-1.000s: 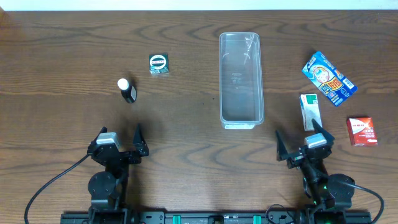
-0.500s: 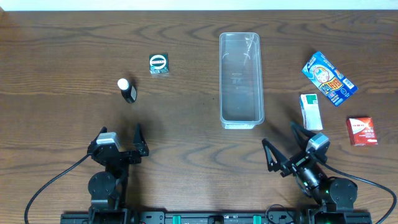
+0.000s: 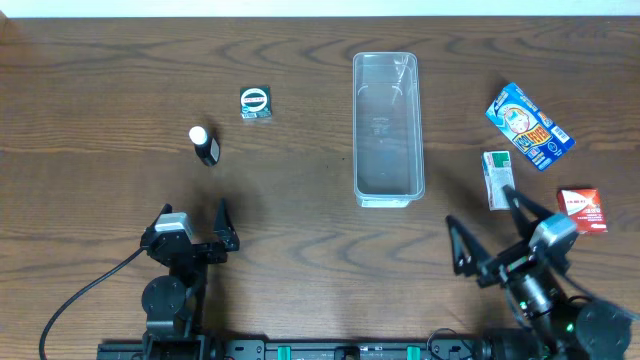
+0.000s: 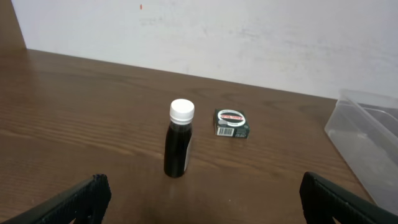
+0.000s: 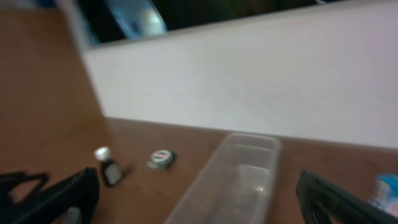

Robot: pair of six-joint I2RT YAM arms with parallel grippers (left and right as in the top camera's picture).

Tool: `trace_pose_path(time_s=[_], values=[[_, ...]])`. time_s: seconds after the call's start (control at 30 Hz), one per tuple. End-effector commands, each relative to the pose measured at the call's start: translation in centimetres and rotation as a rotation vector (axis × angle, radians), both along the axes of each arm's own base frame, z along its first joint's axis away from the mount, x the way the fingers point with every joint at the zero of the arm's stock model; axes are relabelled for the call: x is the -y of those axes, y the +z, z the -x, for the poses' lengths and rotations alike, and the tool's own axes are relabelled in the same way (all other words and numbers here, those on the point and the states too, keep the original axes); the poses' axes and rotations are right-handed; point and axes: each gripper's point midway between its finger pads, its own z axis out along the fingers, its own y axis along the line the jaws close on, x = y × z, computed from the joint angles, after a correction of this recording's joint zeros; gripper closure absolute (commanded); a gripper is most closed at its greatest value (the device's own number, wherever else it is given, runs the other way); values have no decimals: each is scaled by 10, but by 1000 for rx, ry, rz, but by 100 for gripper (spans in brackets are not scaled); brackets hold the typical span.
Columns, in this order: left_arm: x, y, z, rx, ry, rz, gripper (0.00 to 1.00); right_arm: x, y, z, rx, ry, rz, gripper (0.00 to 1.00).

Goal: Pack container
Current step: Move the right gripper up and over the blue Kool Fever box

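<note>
Surface: you are working on a dark brown wood-grain table (image 3: 100, 80).
Room: a white wall (image 4: 261, 37) runs along the table's far edge.
Left gripper (image 3: 192, 215): it sits at the near left with its fingers spread wide and nothing between them. A black cable (image 3: 90, 290) trails off to the near left edge.
Bottle: a small dark bottle with a white cap (image 3: 204, 145) stands upright just ahead of your left gripper.
Green box: a small green box with a round emblem (image 3: 256, 103) lies beyond and to the right of the bottle, apart from it.
Container: the clear container (image 3: 387, 128) lies right of centre with its long side running away from you and its far end near the far edge. The wood shows through its base.
Right gripper (image 3: 479, 208): it is at the near right, turned at an angle, with its fingers wide apart and holding nothing. Its wrist view is blurred.
White-and-green box (image 3: 498, 179): its near end lines up from overhead with your right gripper's outer fingertip, which is well above it and not touching.
Blue packet (image 3: 529, 126): it lies tilted, beyond the white-and-green box.
Red box (image 3: 581, 211): it is close to the right edge.
Open room: you have bare wood across the far left, and a wide bare band between the two grippers in front of the container.
</note>
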Motion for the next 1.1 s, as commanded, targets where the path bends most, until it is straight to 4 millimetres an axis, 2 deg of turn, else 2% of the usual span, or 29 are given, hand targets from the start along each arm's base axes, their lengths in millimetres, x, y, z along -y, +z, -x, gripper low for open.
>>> trace_pose_path(time_s=[0.0,0.13,0.23,0.33,0.5,0.6,0.87,0.93,1.07], values=[[-4,-17,1,-50,22,-11,2,21,10,-21,-60,-138,83,1],[-4,-17,1,-50,22,-11,2,29,5,-52,-236,-170,154,1],[-4,-17,1,-50,22,-11,2,30,8,-80,-329,-148,273,1],[-4,-17,1,-50,22,-11,2,30,11,-104,-496,-104,350,1],[-4,-17,1,-50,22,-11,2,30,17,-129,-723,-55,383,1],[-4,-17,1,-50,22,-11,2,31,25,-143,-757,-53,387,1],[-4,-17,1,-50,22,-11,2,51,24,-145,-831,-199,450,1],[-4,-17,1,-50,22,-11,2,43,25,-144,-824,-167,444,1],[-4,-17,1,-50,22,-11,2,10,29,-137,-813,8,365,1]])
